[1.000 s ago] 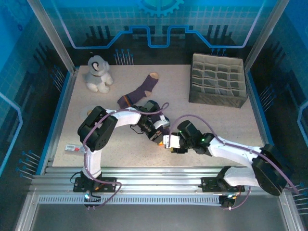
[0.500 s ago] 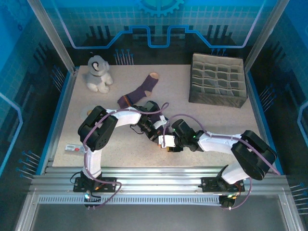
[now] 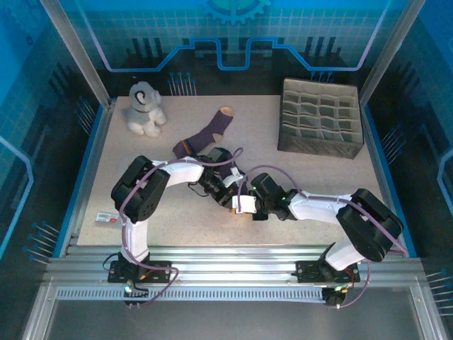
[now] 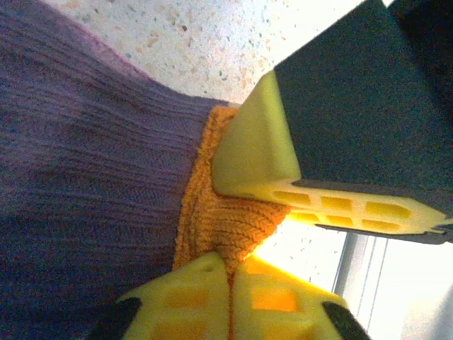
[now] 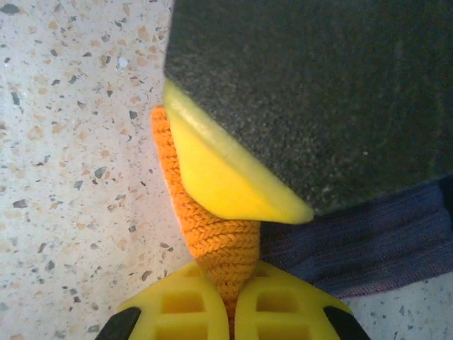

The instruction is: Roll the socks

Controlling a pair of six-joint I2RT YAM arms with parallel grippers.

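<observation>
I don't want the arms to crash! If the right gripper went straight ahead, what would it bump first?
The right gripper pinches the sock's orange cuff at its tips. Just beyond is a yellow finger of the left gripper, so it would likely bump that first, though depth is unclear.

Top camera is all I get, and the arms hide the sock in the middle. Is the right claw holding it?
Observer: Yes, the right claw is shut on the orange cuff of the near sock.
Operator: What about the left claw?
Observer: The left claw is shut on that cuff too.
Operator: Are they close together?
Observer: Very close. A finger of the right claw rests on the cuff right beside the left claw's tips.
</observation>
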